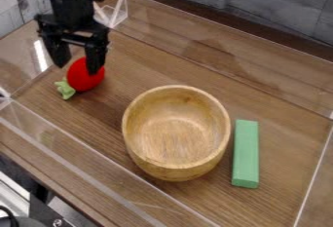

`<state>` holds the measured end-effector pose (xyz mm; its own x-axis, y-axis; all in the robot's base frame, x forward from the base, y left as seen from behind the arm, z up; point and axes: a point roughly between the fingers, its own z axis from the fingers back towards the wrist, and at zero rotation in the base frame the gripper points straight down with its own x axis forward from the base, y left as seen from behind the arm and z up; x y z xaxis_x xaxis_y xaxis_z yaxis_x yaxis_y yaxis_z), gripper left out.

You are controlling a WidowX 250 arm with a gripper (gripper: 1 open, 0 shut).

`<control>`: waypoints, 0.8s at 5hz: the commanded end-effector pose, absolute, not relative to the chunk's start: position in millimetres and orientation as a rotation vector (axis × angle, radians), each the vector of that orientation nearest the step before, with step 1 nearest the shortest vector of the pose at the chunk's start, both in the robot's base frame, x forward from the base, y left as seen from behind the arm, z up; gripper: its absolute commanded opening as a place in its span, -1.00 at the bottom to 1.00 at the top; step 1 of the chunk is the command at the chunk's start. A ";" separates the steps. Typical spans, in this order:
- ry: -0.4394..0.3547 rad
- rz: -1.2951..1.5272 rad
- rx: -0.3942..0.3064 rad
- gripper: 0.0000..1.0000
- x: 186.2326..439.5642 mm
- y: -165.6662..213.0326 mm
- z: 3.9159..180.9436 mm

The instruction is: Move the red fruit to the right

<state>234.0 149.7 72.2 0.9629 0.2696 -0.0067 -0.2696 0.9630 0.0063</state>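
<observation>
The red fruit (85, 75) lies on the wooden table at the left, its light-green stem (64, 91) pointing down-left. My black gripper (74, 55) hangs directly over the fruit's upper side, open, with one finger (54, 52) to the fruit's left and the other at its upper right. The fingers straddle the top of the fruit and do not close on it. Whether they touch it I cannot tell.
A round wooden bowl (177, 159) sits in the middle of the table. A flat green block (246, 153) lies just right of the bowl. Clear plastic walls (39, 133) ring the table. Bare wood (221, 65) stretches behind the bowl.
</observation>
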 end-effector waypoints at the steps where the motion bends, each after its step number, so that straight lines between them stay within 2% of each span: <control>1: -0.049 0.239 0.025 1.00 241.7 162.5 63.9; 2: -0.055 0.212 0.025 1.00 243.2 167.0 44.6; 4: -0.065 0.090 0.007 1.00 253.6 152.4 61.4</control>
